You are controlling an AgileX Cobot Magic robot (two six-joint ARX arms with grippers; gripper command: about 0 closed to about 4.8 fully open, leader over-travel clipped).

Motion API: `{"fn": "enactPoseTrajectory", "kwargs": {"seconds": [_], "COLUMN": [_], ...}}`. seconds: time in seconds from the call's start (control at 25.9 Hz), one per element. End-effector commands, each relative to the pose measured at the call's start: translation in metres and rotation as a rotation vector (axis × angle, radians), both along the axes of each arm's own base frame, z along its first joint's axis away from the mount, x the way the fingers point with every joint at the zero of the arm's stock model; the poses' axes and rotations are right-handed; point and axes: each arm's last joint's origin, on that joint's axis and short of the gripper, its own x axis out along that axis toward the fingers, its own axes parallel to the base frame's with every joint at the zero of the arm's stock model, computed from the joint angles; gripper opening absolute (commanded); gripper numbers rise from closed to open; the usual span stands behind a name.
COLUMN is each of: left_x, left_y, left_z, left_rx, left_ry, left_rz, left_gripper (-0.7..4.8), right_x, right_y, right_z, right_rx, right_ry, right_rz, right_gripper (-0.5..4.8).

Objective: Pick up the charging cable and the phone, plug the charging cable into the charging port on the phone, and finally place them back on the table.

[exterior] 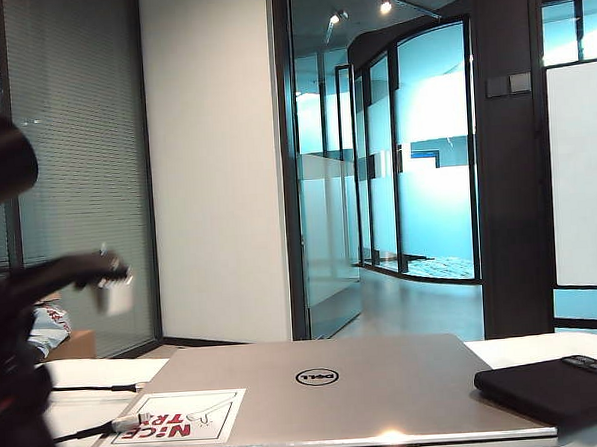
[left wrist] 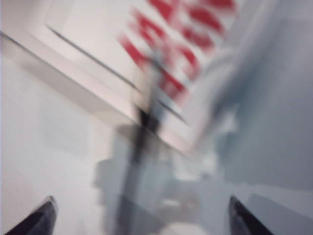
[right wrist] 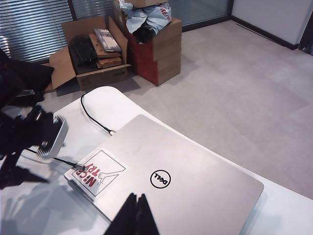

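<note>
A smooth white bench carries a closed silver Dell laptop with a brushed metal lid, a round black logo and a white rectangular sticker with red lettering at one lid corner. The thin black charging cable lies along the bench beside that corner, and its small silvery plug rests on the sticker's edge, pointing in over the lid; the cord's long axis runs away from the laptop towards the bench's left edge in the exterior view. A second thin black cord curves across the bench farther back, its tip just beside the laptop's left edge.

The flat matte-black phone with rounded corners lies on the bench at the laptop's right side — its raised camera bump at the far end, long axis running away from the camera.

The left gripper hangs low over the cable near the sticker corner, its dark fingertips spread wide apart and holding nothing; the wrist view is heavily blurred. The right gripper hovers high up, well clear of the laptop, its two black fingers pressed together — empty.
</note>
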Motion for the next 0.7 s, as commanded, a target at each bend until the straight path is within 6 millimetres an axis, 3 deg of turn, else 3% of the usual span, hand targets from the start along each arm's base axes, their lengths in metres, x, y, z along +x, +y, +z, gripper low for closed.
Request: {"fn": "enactPoseTrajectory", "kwargs": {"seconds": [0.04, 0.19, 0.43, 0.7], "left_x": [0.024, 0.031, 0.027, 0.024], "left_y": [-0.009, -0.011, -0.010, -0.009], "left_z": [0.022, 0.031, 0.014, 0.017], "left_rx": [-0.117, -0.157, -0.114, -0.109], "left_ry": [-0.321, -0.433, -0.310, -0.293], "left_rz": [-0.006, -0.006, -0.006, -0.005], "left_gripper": [4.66, 4.66, 4.66, 4.66], "right_x": [0.000, 0.000, 0.000, 0.000], "right_y": [0.000, 0.000, 0.000, 0.000], "right_z": [0.003, 0.003, 0.003, 0.003], "right_rx": [0.007, 0.007, 0.007, 0.005], "right_ry": [-0.016, -0.017, -0.016, -0.014], "right_rz": [-0.001, -0.001, -0.001, -0.001], "right_gripper": [-0.02, -0.02, -0.02, -0.02]}}
